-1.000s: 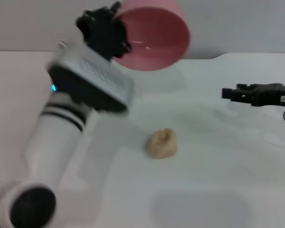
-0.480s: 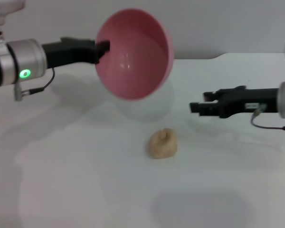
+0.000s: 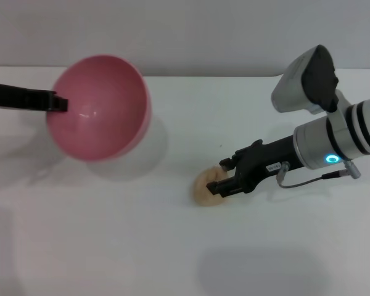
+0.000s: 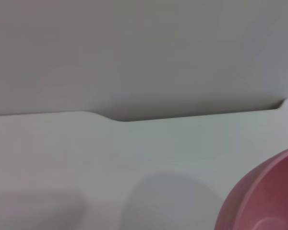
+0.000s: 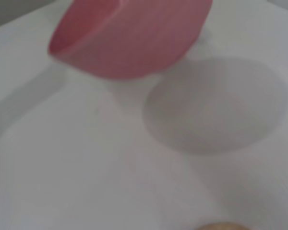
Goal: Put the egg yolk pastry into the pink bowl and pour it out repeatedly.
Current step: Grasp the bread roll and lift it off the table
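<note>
A: Where does the small, lumpy, pale beige-yellow egg yolk pastry (image 3: pixel 205 186) lie relative to each tool?

B: It rests on the plain white surface (image 3: pixel 172 246), toward the right of centre in the head view. The right tool (image 3: pixel 220 179) is directly at it: the black fingers (image 3: pixel 228 164) stand one on the far side and one on the near side of the bun's right end, parted to about the bun's width. Whether they already press on it cannot be told. The right wrist view shows only a sliver of the pastry (image 5: pixel 222 226) at its edge.

A: And the left tool (image 3: pixel 60 103)?

B: It is clamped on the rim of the round, smooth, deep pink plastic bowl (image 3: pixel 100 108), which is held clear of the surface and tilted so that its empty opening faces the head camera. The bowl is well apart from the pastry, on the robot's left and farther back. The left wrist view shows only part of the bowl's rim, inside and outer wall (image 4: pixel 259 196).

A: Which relation governs the coming move?

B: The pastry lies in line with the right arm's reach, at the tip of the right tool, so the right arm is judged the one to grasp. The carry then runs leftward and away from the robot, toward the bowl. The bowl's tilt is a probable risk: a pastry released into it may roll back out
</note>
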`<state>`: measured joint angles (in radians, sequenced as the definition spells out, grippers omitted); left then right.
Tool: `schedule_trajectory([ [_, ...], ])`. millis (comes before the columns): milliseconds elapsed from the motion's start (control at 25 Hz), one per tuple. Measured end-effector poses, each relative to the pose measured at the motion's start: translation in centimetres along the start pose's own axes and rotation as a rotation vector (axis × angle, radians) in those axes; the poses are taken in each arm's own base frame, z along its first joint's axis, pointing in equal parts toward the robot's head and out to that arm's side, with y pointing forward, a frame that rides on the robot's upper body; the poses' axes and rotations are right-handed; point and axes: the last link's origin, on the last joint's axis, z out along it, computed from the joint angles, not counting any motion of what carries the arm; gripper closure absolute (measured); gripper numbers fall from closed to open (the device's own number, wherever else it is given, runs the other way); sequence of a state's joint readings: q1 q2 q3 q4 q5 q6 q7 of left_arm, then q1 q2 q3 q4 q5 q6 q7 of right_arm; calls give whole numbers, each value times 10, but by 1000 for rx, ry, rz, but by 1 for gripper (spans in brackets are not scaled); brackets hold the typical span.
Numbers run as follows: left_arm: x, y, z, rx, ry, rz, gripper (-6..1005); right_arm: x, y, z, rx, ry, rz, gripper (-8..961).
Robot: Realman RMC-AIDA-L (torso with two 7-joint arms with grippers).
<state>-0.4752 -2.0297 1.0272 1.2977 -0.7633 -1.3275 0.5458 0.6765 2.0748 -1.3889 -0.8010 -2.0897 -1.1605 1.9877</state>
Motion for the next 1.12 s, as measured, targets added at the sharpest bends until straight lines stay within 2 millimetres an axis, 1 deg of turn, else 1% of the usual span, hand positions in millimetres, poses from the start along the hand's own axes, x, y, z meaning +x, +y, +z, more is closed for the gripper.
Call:
schedule_trajectory([
  [160,-5,-5,-13,36,28,-16,1000,0,2,3,0,15,-16,333],
  [360,-10,-8,-15,45,28,-27,1000,10,-2,7,35,49,-24,334],
  [520,-8,-7,-13,45,28,-22,999,15,2,22,70,76,-55,336],
  [680,-6,-6,-13,45,32,-16,999,12,6,35,114,46,-61,342],
  [880,-4,-6,-13,48,36,-13,999,7,5,35,133,19,-67,366],
  [1120,-4,-9,-13,59,39,-11,1000,2,2,28,151,-17,-64,420],
])
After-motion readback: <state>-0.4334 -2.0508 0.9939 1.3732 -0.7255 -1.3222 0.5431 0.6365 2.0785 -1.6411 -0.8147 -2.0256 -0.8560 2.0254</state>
